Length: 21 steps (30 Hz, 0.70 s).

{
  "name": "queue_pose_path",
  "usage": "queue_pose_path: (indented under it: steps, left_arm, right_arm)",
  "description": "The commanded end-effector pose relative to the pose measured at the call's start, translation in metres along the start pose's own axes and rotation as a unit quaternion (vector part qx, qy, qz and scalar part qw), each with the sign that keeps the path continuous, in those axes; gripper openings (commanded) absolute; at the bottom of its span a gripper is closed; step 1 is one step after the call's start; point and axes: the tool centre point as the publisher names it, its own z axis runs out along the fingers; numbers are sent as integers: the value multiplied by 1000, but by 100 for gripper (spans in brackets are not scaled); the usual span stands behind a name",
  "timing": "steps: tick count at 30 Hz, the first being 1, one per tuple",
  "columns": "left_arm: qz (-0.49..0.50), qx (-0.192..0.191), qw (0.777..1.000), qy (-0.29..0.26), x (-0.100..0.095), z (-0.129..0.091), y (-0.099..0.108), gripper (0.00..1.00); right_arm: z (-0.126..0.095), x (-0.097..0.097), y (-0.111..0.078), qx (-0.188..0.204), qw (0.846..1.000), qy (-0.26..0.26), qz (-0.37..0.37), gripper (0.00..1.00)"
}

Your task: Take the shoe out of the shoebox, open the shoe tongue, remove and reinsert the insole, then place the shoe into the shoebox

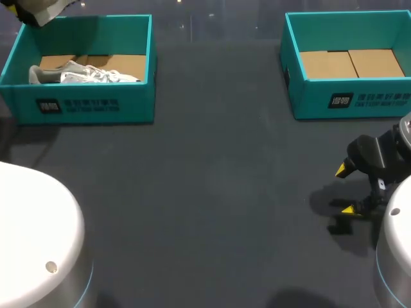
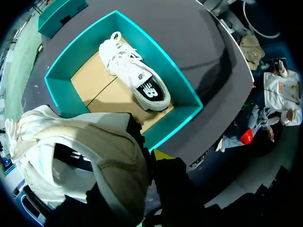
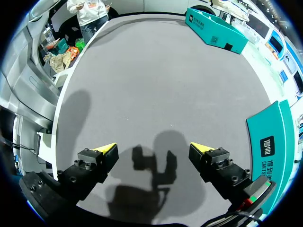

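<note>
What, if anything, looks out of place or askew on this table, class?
The white shoe in the left shoebox appears to lie on its sole rather than on its side, along one long wall. Nothing looks spilled or damaged.

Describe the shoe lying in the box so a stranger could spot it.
On the dark table, find the left teal shoebox; the right shoebox is empty. The white shoe lies on its cardboard floor, showing a black patch, unlike the beige shoe held above.
</note>
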Motion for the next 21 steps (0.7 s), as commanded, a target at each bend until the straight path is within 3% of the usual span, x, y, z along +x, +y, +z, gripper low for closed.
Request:
queue_pose_path:
  steps: [1, 6, 8, 9, 10, 19, 21]
  left_arm:
    - [146, -14, 984, -101, 9, 0, -5, 0]
    - [272, -8, 954, -129, 6, 6, 16, 0]
    - [284, -26, 949, -132, 5, 7, 23, 0]
    - [290, -25, 948, -129, 6, 7, 26, 0]
    - [219, -78, 967, -102, 1, 6, 29, 0]
    - [226, -75, 967, -95, -1, 8, 29, 0]
    - [264, -62, 957, -102, -2, 9, 28, 0]
  right_arm:
    - [-1, 2, 0, 1, 1000, -1, 0, 100]
    - [-1, 2, 0, 1, 1000, -1, 0, 100]
    - [-1, 2, 0, 1, 1000, -1, 0, 100]
    - [-1, 2, 0, 1, 1000, -1, 0, 100]
    - [-1, 2, 0, 1, 1000, -1, 0, 100]
    - [-1, 2, 0, 1, 1000, -1, 0, 100]
    - [-1, 2, 0, 1, 1000, -1, 0, 100]
